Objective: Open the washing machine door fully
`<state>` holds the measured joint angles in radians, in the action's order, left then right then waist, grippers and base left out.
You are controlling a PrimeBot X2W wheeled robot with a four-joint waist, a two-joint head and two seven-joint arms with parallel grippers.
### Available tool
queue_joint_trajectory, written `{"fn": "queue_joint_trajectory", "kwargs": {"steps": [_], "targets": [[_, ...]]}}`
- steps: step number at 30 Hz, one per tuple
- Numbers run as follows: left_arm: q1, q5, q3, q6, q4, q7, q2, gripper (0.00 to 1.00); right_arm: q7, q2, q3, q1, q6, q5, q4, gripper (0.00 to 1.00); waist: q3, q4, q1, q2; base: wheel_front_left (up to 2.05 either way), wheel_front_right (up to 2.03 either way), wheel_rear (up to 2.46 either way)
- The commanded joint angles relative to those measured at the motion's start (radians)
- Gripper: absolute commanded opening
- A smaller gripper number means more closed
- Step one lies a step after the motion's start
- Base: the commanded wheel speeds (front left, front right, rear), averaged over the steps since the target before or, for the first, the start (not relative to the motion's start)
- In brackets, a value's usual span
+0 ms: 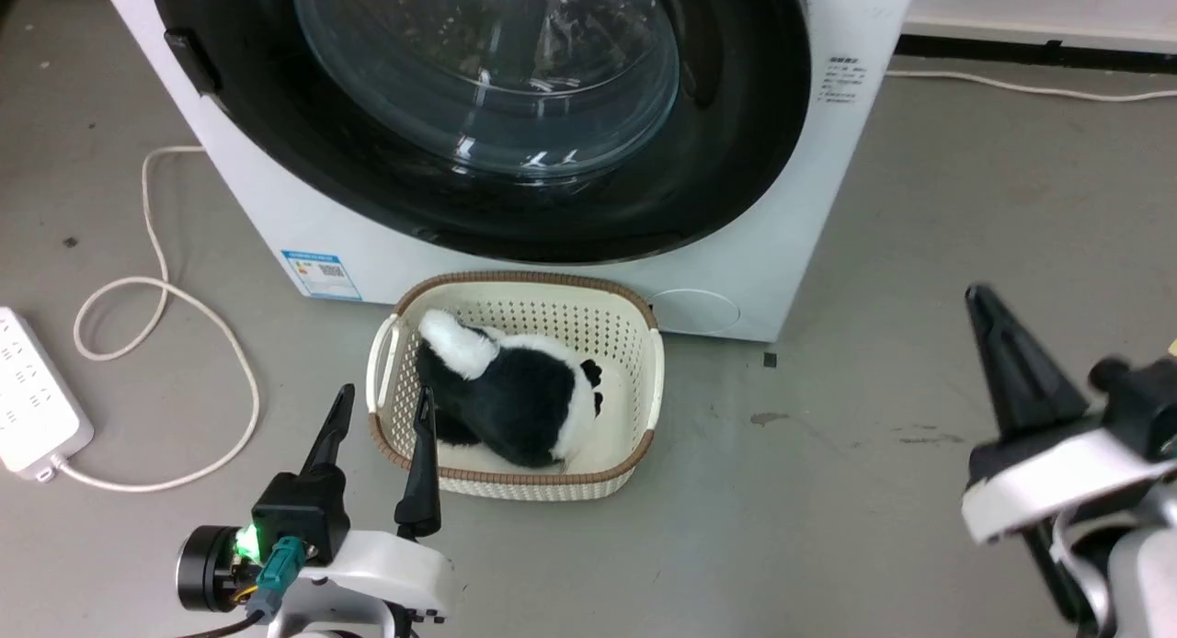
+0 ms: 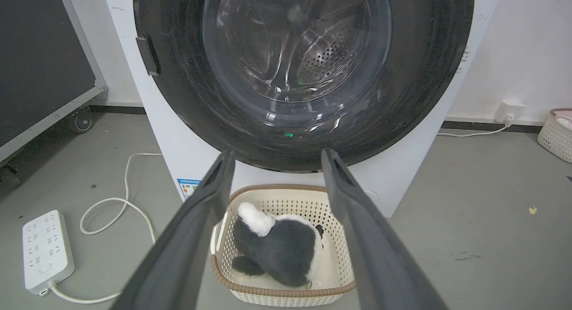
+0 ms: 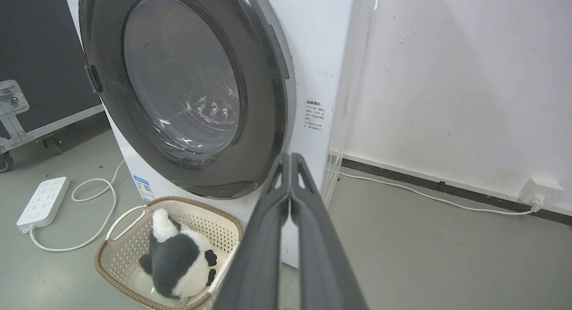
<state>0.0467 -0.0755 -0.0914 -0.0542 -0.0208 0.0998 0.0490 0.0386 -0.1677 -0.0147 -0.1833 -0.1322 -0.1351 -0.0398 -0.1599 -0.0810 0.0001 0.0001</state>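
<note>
**A:** How far along is the opening?

**B:** Not begun, I'd judge. The large round glossy black washing machine door (image 1: 736, 132), with its bulging clear glass window, lies flush against the front of the big white front-loading washing machine (image 1: 395, 252). The right wrist view shows no gap along its rim.

**A:** And the arms?

**B:** Neither touches the machine. The left gripper (image 1: 384, 394) hangs well in front of it with its two dark fingers spread wide and nothing between them. The right gripper (image 3: 289, 158) is off in front of the machine's corner on the robot's right, with its fingers pressed together on nothing.

**A:** Anything in the way?

**B:** A cream perforated plastic basket (image 1: 529, 277) with a brown rim stands just in front of the machine, under the door's lower edge. A black-and-white plush toy (image 1: 515, 399) lies in it. The door looks to swing above it, but I can't be sure of that.

**A:** So what's left?

**B:** Everything. A gripper has to reach the door's edge, perhaps at the small dark tab (image 1: 190, 61) on the rim at the robot's left. Then it has to pull the door free and swing it all the way out.
</note>
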Motion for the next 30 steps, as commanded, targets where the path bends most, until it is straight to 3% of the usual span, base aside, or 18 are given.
{"fn": "queue_joint_trajectory", "kwargs": {"steps": [1,16,30], "targets": [[0.021,-0.008,-0.008,-0.008,-0.006,0.010,0.001,1.00,-0.007,-0.013,-0.006,-0.037,0.001,-0.026,-0.001,0.00,-0.009,-0.007,-0.0001,-0.0001,0.00,0.00,0.00],[0.049,-0.030,-0.038,-0.027,-0.019,0.040,0.001,1.00,-0.155,0.012,-0.086,-0.264,0.001,-0.260,0.105,0.00,-0.078,-0.050,-0.0001,-0.0001,0.00,0.00,0.00],[0.075,-0.055,-0.079,-0.051,-0.025,0.071,0.001,1.00,-0.416,0.075,-0.238,-0.552,0.001,-0.495,0.328,0.00,-0.149,-0.102,-0.0001,-0.0001,0.00,0.00,0.00]]}}
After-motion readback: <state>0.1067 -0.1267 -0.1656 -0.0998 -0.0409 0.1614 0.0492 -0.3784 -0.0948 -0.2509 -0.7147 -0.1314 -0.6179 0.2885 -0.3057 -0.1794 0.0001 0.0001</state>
